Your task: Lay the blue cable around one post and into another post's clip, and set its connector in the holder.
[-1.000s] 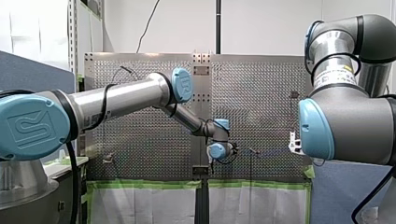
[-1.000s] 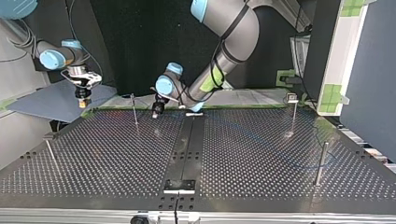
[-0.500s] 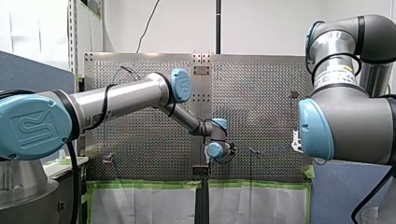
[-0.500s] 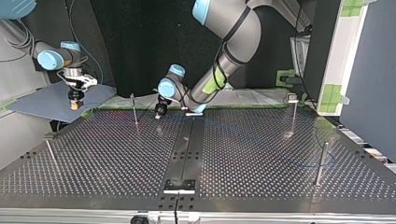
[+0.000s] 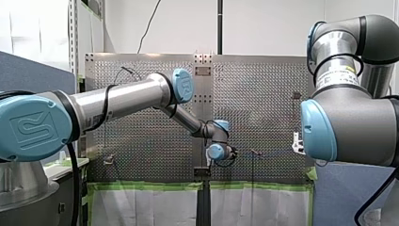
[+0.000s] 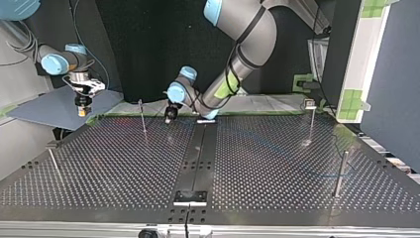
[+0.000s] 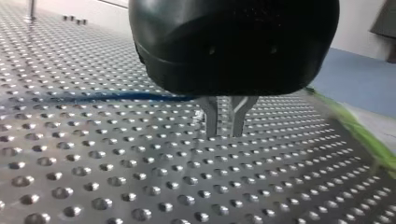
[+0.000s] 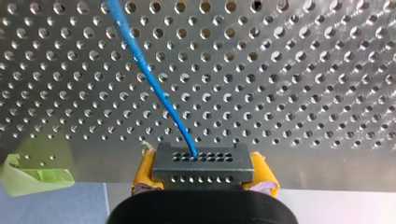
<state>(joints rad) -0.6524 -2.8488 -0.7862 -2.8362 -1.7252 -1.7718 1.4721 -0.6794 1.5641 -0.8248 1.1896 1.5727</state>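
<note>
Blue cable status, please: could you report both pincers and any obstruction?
Right pincer shut on connector, blue cable trailing out. Left pincer empty, slightly open, low over table. Thin post close beside it.

Cable (image 7: pixel 116 97) lies on table (image 7: pixel 93 177) beside left gripper (image 7: pixel 225 134)

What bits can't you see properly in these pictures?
- Left wrist view: where the blue cable meets my left claw; the claw's black body covers it.
- Front view: my right arm hides most of my right claw.
- Top view: the clip on one post is too small to read.
- Right wrist view: the picture's edge cuts off the cable past the connector.
</note>
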